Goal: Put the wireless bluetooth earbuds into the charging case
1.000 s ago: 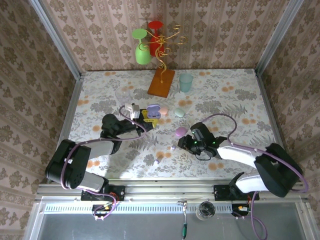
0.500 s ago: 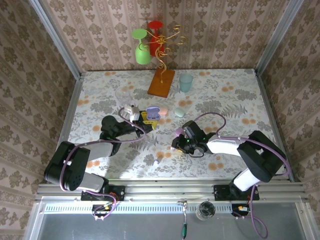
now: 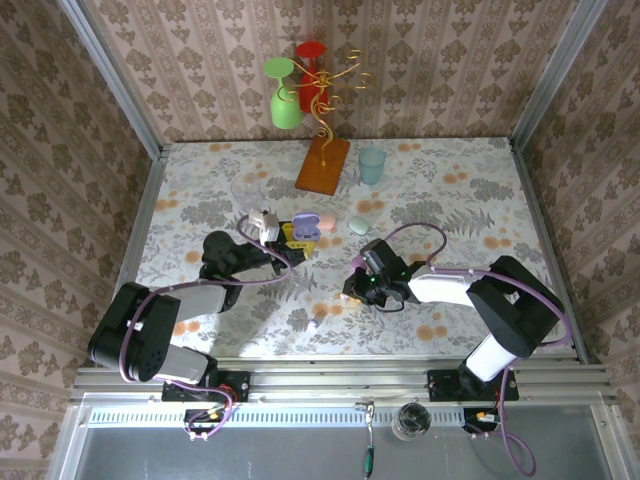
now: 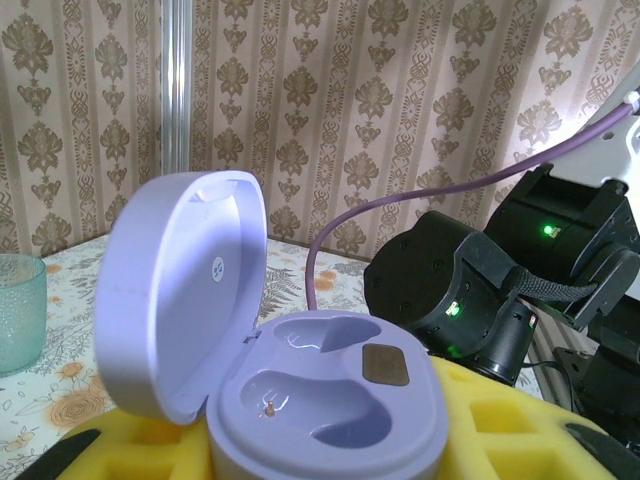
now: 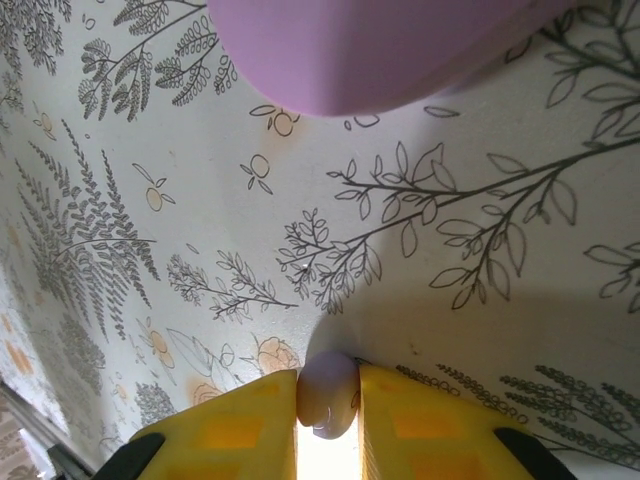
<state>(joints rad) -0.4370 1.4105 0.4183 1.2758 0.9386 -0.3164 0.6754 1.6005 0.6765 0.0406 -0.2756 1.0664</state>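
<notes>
— Well, from the top camera, what are the two pincers doing?

— The left pincer is closed on an open purple case, which sits at its tips with the lid up. The right pincer is low over the table, tips pointing left. A pink case lies just beside those tips, on their far-wall side. A tiny loose bud lies on the table ahead of that pincer, apart from it.

— And the left wrist camera?

— The purple case is clamped between the yellow pads. Its lid tilts back on the left and two moulded wells face up. The right arm's black wrist stands beyond the tips, to the right.

— And the right wrist?

— Two yellow pads press either side of a small pale lilac earbud, so that pincer is gripping it right at the tips. I cannot tell whether the earbud touches the table. The pink case lies well ahead of the tips, apart from the earbud.
</notes>
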